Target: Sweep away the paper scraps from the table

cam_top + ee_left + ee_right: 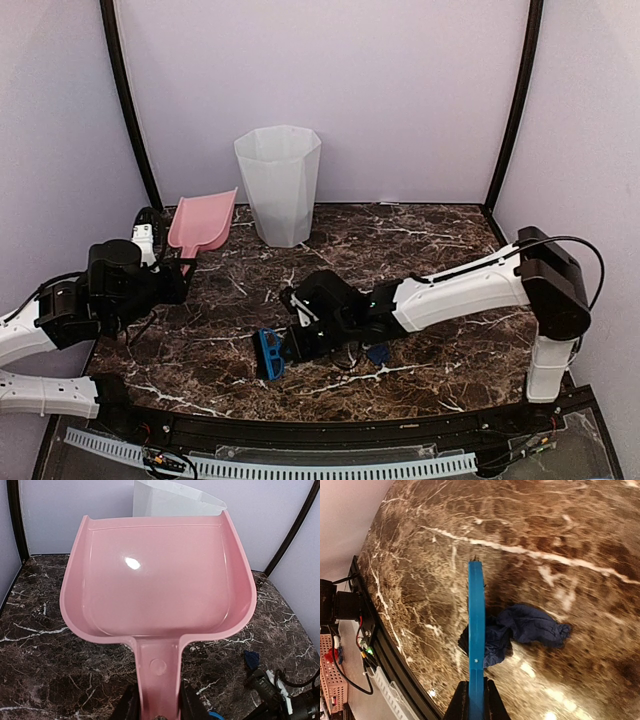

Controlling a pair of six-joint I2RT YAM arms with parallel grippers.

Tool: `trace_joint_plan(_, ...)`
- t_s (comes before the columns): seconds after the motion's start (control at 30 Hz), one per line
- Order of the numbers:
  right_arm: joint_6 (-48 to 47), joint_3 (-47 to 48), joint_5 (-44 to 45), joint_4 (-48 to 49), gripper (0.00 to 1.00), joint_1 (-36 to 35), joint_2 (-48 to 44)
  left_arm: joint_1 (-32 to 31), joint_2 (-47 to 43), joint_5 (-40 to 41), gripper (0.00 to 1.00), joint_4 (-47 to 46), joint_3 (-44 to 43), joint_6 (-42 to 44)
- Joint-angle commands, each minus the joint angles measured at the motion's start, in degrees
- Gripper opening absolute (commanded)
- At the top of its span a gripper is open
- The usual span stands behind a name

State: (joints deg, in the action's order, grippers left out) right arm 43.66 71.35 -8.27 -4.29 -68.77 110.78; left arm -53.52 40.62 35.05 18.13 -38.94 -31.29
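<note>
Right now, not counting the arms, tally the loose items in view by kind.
Pink plastic dustpan, held by the left gripper: 1
Blue hand brush, held by the right gripper: 1
White faceted waste bin: 1
Navy crumpled paper scraps, one beside the brush and one by the right arm: 2
Total: 5

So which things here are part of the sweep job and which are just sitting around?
Job: navy crumpled paper scraps; blue hand brush; pink plastic dustpan; brown marble table; white faceted bin (likely the dump spot).
Bystanders: white slotted strip along the front edge; black curved frame poles.
</note>
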Motion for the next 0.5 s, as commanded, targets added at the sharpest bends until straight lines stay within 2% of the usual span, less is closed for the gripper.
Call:
trace_joint_plan(0.0,0.42,-8.04,8.81,-6.6,0.0,2.77,-7.77,-0.03,0.57,-0.67,0.0,-1.47,0.76,0.71)
trace_joint_plan(0.13,-0.05,-16.26,11.7,-7.86,0.0,6.25,-14.25,-0.09,1.99,-3.32,0.0,-3.41,1.0,2.22)
trace_joint_plan(0.27,-2.79,-19.81,14.13,-10.69,0.0,8.31,-19.98,-0.18,3.62,-5.51,0.0,-4.52,0.89,3.11)
trace_joint_plan(0.47,-8.78,-19.54,8.53,-7.18,0.0,8.91,-28.61,-0.18,5.28,-9.23,0.0,-5.36,0.63,3.77)
